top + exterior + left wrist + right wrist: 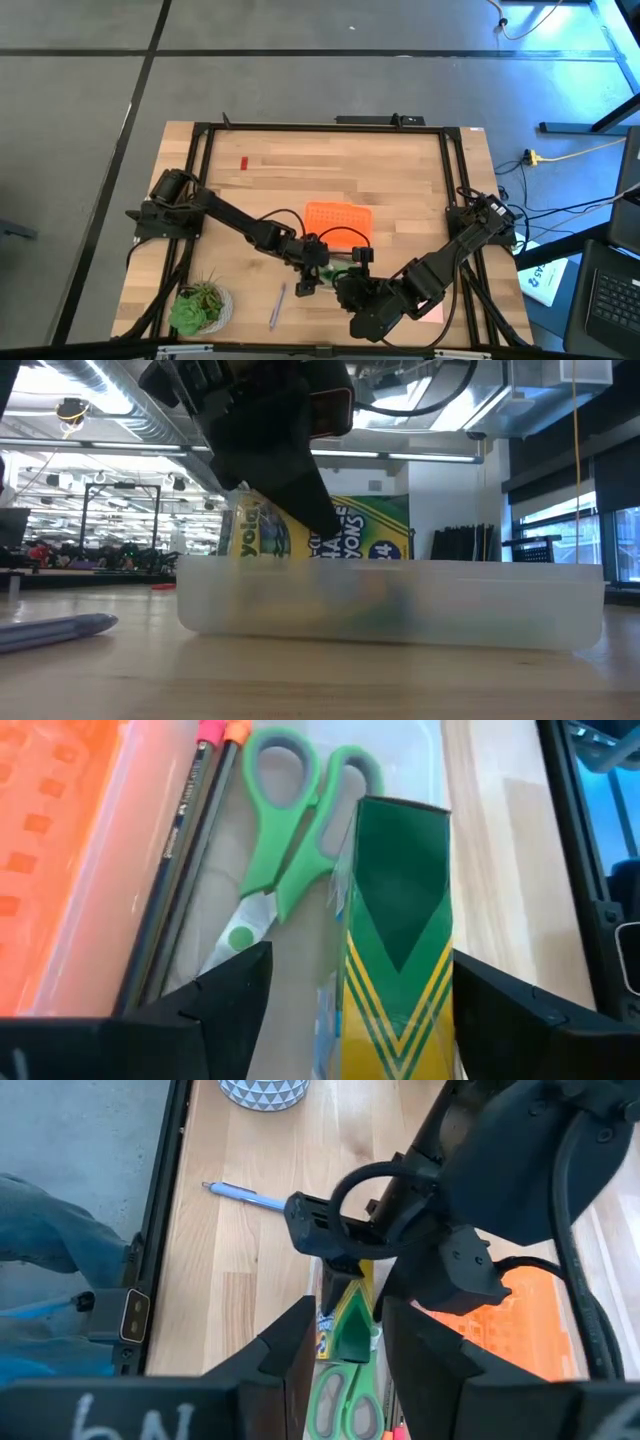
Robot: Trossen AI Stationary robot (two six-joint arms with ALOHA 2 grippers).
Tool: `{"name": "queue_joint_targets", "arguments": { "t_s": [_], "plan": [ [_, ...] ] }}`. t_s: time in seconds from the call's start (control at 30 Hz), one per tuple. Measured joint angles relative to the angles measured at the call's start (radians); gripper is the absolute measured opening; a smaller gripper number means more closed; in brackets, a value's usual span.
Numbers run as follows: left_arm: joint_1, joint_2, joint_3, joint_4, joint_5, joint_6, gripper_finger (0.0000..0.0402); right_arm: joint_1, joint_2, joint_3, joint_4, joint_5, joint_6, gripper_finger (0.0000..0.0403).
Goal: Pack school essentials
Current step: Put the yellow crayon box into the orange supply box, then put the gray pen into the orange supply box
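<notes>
From above, both dark arms are meeting at the near middle of the wooden tabletop (pixel 400 180). The left gripper (pixel 306 283) is hanging over the clear plastic case (pixel 340 268), whose orange lid (pixel 337 222) is lying just behind it. The greyish-purple pen (pixel 277 306) and the tiny red eraser (pixel 243 163) are lying outside the case, not yet packed, and the potted plant (pixel 200 306) is standing at the near left corner. The right gripper (pixel 362 262) is waiting just beside the case.

At table height, the frosted, straight-walled case (pixel 390 605) is holding the glossy cardboard crayon box (pixel 330 532) upright, tilted slightly, with the pen (pixel 60 628) lying to one side.

From the left wrist, the gripper's fingers (pixel 235 990) are standing wide on either side of the green-and-yellow crayon box (pixel 398 935), apparently clear of it. The green-handled scissors (pixel 290 840) and two thin pencils (pixel 185 850) are already lying in the case.

From the right wrist, that gripper's fingers (pixel 290 1345) are narrowly parted and holding nothing, pointing at the crayon box (pixel 352 1325) and scissors (pixel 340 1400). Packing looks over half done.
</notes>
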Motion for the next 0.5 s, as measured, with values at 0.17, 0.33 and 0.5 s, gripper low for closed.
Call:
{"name": "queue_joint_targets", "arguments": {
  "t_s": [0.17, 0.33, 0.5],
  "plan": [
    [0.017, -0.006, 0.0, -0.002, -0.019, 0.0, 0.0265, 0.0, 0.0, 0.0, 0.0, 0.0, 0.0, 0.012],
    [0.031, -0.019, 0.0, -0.009, -0.035, 0.0, 0.0265, 0.0, 0.0, 0.0, 0.0, 0.0, 0.0, 0.012],
    [0.031, -0.044, 0.0, -0.04, -0.103, 0.025, 0.0265, 0.0, 0.0, 0.0, 0.0, 0.0, 0.0, 0.012]
  ]
}}
